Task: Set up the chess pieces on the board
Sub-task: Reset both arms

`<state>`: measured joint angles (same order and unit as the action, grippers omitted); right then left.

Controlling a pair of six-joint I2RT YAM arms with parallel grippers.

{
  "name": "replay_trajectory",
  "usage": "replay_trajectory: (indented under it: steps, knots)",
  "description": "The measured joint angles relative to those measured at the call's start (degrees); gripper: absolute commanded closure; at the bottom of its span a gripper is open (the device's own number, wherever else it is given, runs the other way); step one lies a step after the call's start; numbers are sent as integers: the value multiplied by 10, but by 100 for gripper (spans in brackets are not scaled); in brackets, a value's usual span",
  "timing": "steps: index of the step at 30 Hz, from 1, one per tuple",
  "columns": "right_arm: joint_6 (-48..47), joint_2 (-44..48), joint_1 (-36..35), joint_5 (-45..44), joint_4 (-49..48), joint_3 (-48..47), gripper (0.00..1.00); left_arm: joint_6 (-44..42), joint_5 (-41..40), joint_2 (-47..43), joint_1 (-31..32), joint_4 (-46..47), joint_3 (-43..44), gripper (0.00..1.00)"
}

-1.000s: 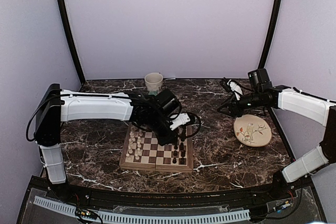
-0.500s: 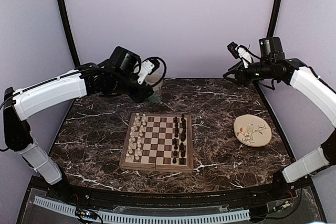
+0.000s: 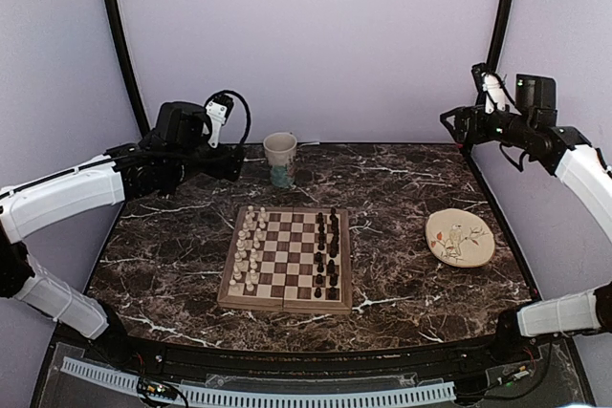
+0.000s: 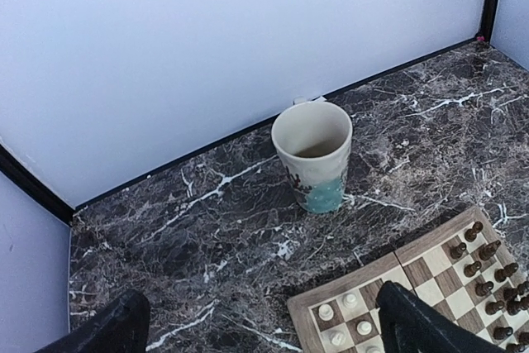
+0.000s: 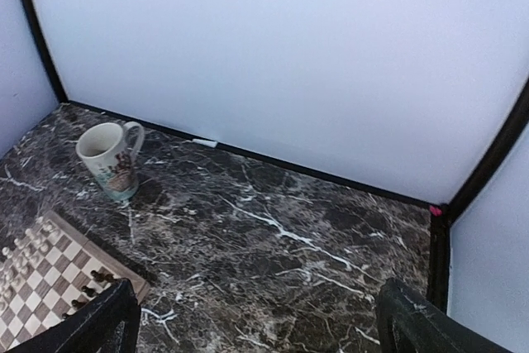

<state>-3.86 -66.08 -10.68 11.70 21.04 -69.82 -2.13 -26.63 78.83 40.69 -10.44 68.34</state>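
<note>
Dark marbled surface (image 3: 402, 198), seen from above, w/ both arms raised clear of it. L hand (image 4: 264, 328) hangs over the far-left area, left of the cup; fingers (image 4: 124, 324) spread wide, nothing between them. R hand (image 5: 256, 320) hangs high over the far-right corner; fingers (image 5: 409, 320) likewise spread wide, holding nothing. Board (image 3: 287, 260) lies flat at centre-near, apart from both hands. Plate (image 3: 460, 238), round, cream w/ a painted motif, lies right of the board, well apart. Cup (image 3: 280, 158), upright, stands beyond the board's far edge, near the back wall. White pieces (image 3: 249, 250) stand in approx. two files along the board's left side; dark pieces (image 3: 327, 255) in approx. two files along its right side; the middle squares are bare.
</note>
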Motion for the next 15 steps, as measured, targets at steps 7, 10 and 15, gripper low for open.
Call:
replay_trajectory:
  steps: [7,10,15]
  knots:
    - [44,10,51,-4,-14,15,0,15,0,-83,0,77,-91,1]
    - [39,16,51,-6,-9,3,0,14,-1,-108,0,101,-94,1]
    - [33,22,51,-10,-9,-20,0,12,-5,-123,0,124,-94,2]
